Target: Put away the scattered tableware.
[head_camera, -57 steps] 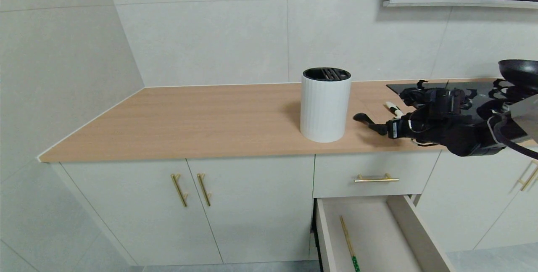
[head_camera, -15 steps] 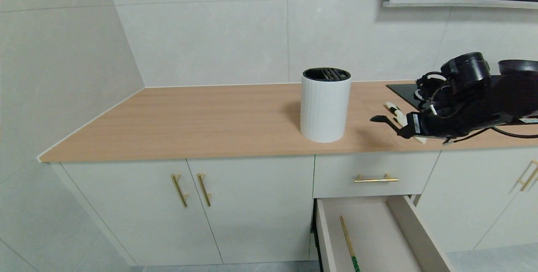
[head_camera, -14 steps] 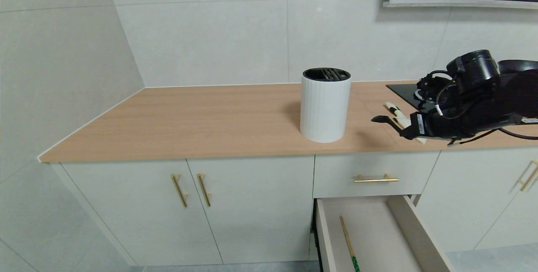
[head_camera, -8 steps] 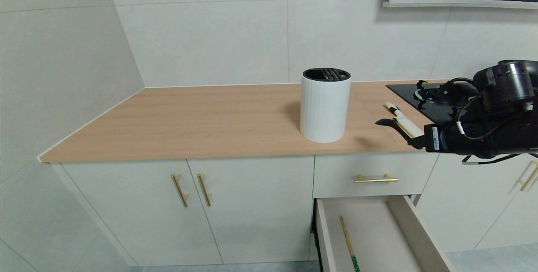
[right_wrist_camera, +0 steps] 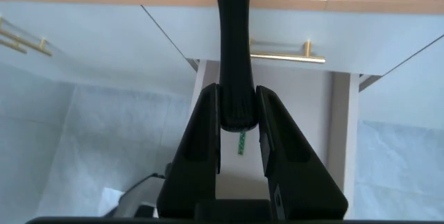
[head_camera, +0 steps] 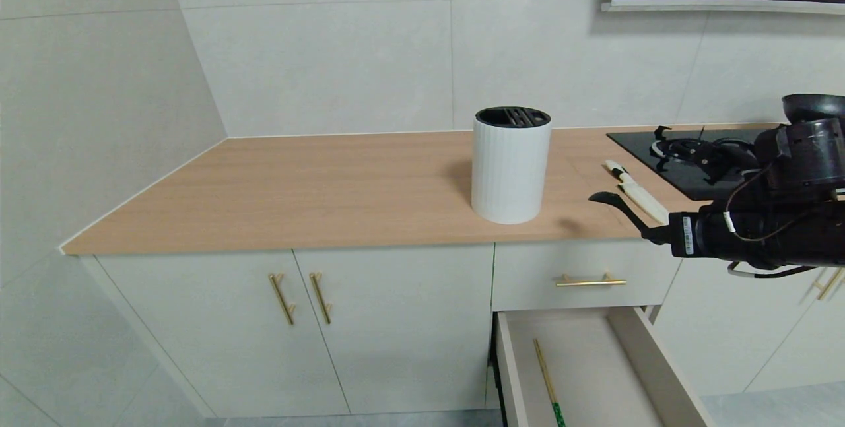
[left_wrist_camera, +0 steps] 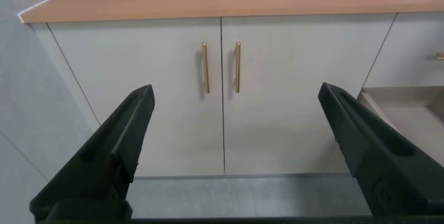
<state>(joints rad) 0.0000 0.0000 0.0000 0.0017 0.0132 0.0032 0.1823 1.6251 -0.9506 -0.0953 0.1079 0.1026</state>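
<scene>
R: right gripper (right_wrist_camera: 238,105) pinching the black ladle (head_camera: 610,202) by its handle, hovering above the open drawer (head_camera: 634,348) | L: left gripper (left_wrist_camera: 236,98) sitting wide open, gripping nothing (facing cabinet doors (left_wrist_camera: 166,113)) | knife (head_camera: 637,193) lying on counter (head_camera: 330,189) beside hob (head_camera: 686,156) | chopsticks (head_camera: 546,374) lying in drawer

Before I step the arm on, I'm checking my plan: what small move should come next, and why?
Probably lower the right end effector slightly toward the open drawer: it is shut on the black spoon just off the front edge of the countertop, and the drawer, already holding chopsticks, lies below it.
</scene>
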